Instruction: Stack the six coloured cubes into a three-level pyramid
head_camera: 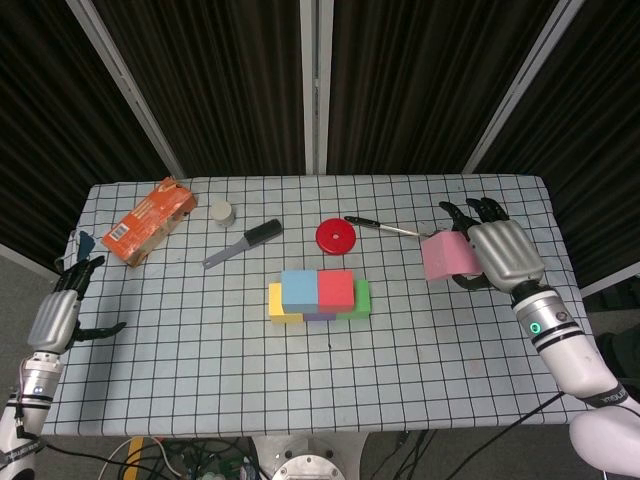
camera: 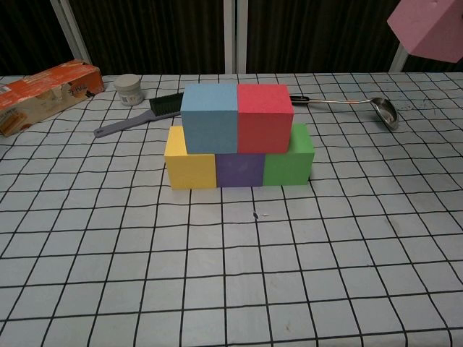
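In the middle of the table stand a yellow cube [camera: 189,160], a purple cube [camera: 239,170] and a green cube [camera: 289,160] in a row. On top of them sit a light blue cube [camera: 209,108] and a red cube [camera: 265,108], side by side. My right hand [head_camera: 498,250] holds the pink cube [head_camera: 447,257] raised above the table, right of the stack; the pink cube [camera: 428,27] shows at the top right of the chest view. My left hand [head_camera: 62,308] hangs open off the table's left edge, holding nothing.
An orange carton [head_camera: 148,221] lies at the back left, with a small white jar [head_camera: 221,210] and a grey-handled brush [head_camera: 243,243] beside it. A red disc [head_camera: 336,236] and a metal ladle [camera: 351,104] lie behind the stack.
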Controlling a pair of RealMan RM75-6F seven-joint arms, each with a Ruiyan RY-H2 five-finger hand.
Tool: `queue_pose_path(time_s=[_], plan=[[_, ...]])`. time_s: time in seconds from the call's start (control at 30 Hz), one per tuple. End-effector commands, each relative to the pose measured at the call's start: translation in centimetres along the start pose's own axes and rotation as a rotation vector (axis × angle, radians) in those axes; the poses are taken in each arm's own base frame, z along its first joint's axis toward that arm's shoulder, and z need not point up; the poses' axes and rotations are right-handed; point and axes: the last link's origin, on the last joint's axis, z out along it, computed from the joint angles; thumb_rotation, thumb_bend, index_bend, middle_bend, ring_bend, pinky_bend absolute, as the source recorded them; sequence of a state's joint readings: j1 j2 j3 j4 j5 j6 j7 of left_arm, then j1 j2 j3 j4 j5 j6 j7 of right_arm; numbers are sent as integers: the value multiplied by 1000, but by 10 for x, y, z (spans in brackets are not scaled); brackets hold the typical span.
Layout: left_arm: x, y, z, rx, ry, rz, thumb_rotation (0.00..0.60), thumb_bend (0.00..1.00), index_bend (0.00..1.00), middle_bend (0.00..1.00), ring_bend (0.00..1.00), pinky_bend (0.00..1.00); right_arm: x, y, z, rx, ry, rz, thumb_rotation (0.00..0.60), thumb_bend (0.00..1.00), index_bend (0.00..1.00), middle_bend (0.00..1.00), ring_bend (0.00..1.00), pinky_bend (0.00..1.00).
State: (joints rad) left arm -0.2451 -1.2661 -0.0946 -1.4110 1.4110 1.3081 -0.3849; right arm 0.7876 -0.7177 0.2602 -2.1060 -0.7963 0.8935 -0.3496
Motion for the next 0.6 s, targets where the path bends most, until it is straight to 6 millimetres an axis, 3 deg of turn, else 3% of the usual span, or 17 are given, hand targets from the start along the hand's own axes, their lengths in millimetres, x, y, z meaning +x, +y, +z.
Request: queue_pose_path(time_s=[0.03, 0.3, 0.6], plan=[[2, -1, -2, 1, 5, -4, 600, 61, 48, 88, 0, 67, 27, -61, 11, 98, -25, -17, 600, 144, 0, 538, 69, 0], [5, -5, -4, 11, 11, -21, 600, 61, 48, 88, 0, 67, 16, -123, 21, 141, -98, -32, 600, 141, 0, 577, 123, 0], [4, -7, -5, 1, -1, -32, 600, 61, 48, 88, 0, 67, 1, -159, 26, 91, -149, -64, 600, 140, 0, 572, 123, 0]])
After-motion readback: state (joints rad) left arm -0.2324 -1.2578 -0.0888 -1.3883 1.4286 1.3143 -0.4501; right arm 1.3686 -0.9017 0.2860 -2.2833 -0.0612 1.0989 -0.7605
